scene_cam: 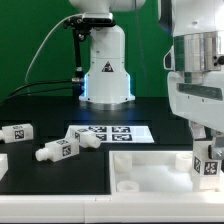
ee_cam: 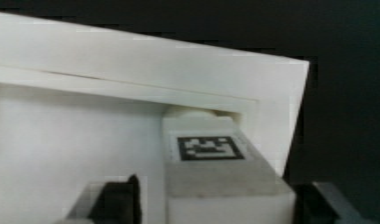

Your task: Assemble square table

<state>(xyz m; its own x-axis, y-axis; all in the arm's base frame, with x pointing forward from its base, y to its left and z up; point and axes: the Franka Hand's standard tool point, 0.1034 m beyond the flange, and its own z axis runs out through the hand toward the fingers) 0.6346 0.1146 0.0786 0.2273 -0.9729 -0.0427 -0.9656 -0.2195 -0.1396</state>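
So, from the exterior view's left: three loose legs lie on the black table (scene_cam: 35,110), then the marker board (scene_cam: 110,133), then the tabletop (scene_cam: 160,185) up front, with an upright leg (scene_cam: 208,166) at its corner on that view's right. In the wrist view the gripper (ee_cam: 219,205) straddles that leg, jaws apart with a dark sliver on one side, gripping nothing as far as I can tell. My worry is that closing off-centre could shove the leg crooked or drag the tabletop sideways.
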